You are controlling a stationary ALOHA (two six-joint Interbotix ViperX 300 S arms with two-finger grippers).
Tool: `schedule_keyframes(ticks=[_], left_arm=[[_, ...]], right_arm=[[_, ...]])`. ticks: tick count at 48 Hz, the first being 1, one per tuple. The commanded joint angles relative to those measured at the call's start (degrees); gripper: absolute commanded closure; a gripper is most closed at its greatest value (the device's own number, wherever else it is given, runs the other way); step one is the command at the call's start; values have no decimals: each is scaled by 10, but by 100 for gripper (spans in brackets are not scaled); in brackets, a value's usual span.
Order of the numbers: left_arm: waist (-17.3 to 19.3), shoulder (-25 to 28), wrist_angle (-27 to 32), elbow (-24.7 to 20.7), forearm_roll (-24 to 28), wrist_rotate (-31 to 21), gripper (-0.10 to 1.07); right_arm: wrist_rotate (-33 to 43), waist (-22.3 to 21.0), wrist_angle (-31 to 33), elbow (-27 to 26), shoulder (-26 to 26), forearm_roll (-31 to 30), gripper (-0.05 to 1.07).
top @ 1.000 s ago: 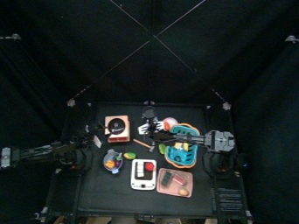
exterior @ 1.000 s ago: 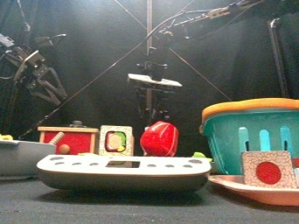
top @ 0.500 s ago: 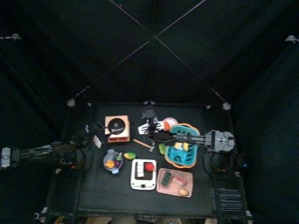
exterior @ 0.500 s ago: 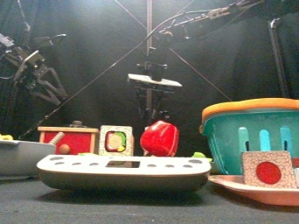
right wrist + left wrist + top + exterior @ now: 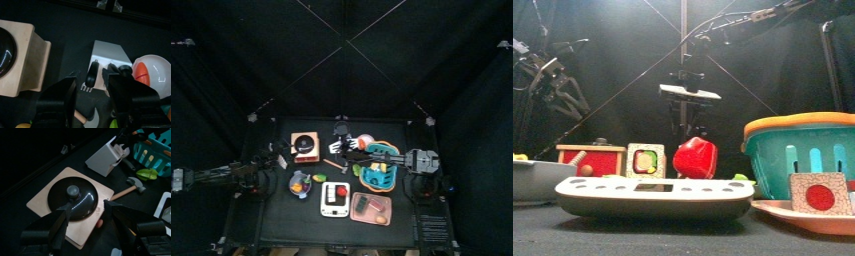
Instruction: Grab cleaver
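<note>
- The right end effector (image 5: 99,92) hangs above the white knife block (image 5: 107,62) with its jaws spread wide, one on each side of a black handle (image 5: 91,75) that sticks out of the block; the jaws touch nothing.
- Which handle belongs to the cleaver cannot be told; a second dark handle (image 5: 115,67) sits just beside the first in the same block.
- In the top view the knife block (image 5: 341,143) stands at about 12 o'clock on the worktop (image 5: 278,215), and the right arm reaches across from the 3 o'clock side to it.
- The left end effector (image 5: 85,218) also has its jaws apart, held to the left of a black domed lid with a knob (image 5: 75,198) that rests on a pale wooden board (image 5: 47,213); this is at about 10 o'clock on the worktop.
- A small hammer (image 5: 130,187) lies in front of the knife block (image 5: 103,157).
- A teal basket (image 5: 800,150) stands at 3 o'clock, a white scale (image 5: 653,195) at 6 o'clock, and a red pepper (image 5: 695,158) sits on the scale in the front view.
</note>
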Motion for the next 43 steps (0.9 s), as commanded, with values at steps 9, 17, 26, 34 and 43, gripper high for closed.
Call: schedule_keyframes(ticks=[9,17,26,34,43], left_arm=[[-1,1,-2,-7,2,1,7],[-1,1,-2,-7,2,1,7],[-1,1,-2,-7,2,1,7],[-1,1,-2,-7,2,1,7],[-1,1,-2,-7,2,1,7]], right_arm=[[0,-5,-1,-6,-11,-3,25],[0,-5,-1,-6,-11,-3,25],[0,-6,-1,-5,-11,-3,41],[1,-8,-1,-4,-11,0,54],[3,-7,0,-5,-11,1,54]])
